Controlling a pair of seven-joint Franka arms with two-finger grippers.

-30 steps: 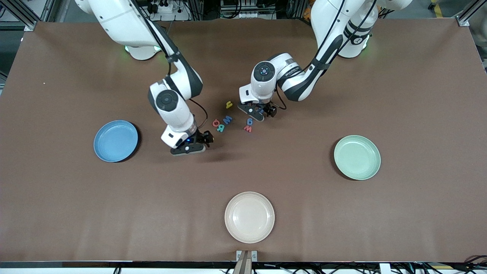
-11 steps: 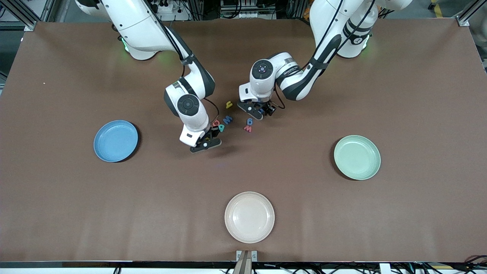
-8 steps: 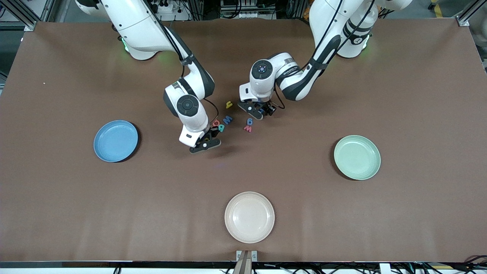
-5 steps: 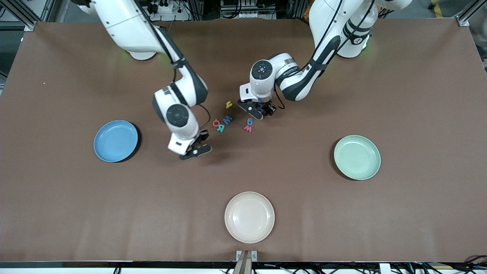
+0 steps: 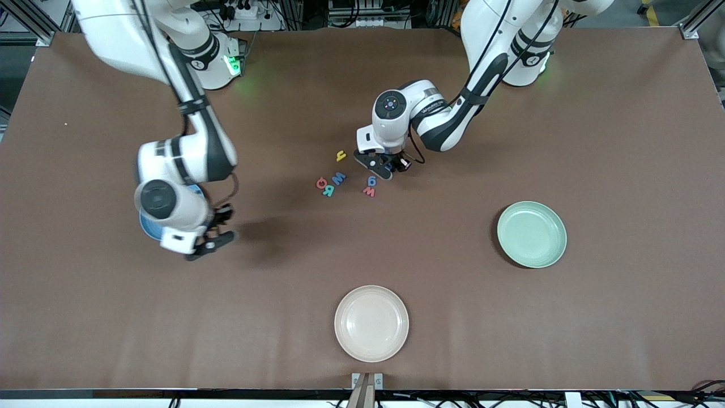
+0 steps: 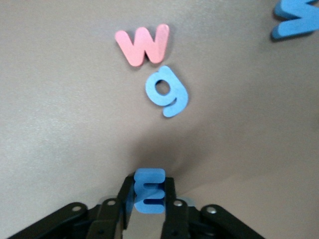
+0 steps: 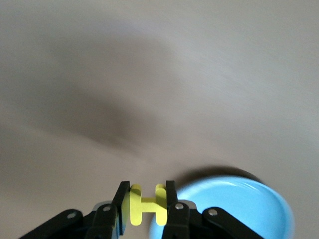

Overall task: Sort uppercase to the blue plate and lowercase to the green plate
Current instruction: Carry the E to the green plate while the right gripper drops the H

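Note:
My right gripper is shut on the yellow H, held in the air at the edge of the blue plate, which my right wrist mostly hides; the plate also shows in the right wrist view. My left gripper is shut on a blue E-like letter, low over the table beside the letter cluster. On the table lie the yellow h, red Q, blue W, teal R, blue g and red w. The green plate is empty.
A cream plate sits near the table's front edge, nearer to the front camera than the letters. The green plate lies toward the left arm's end and the blue plate toward the right arm's end.
My right arm has swung from beside the letter cluster to the blue plate's edge. My left gripper has stayed by the cluster.

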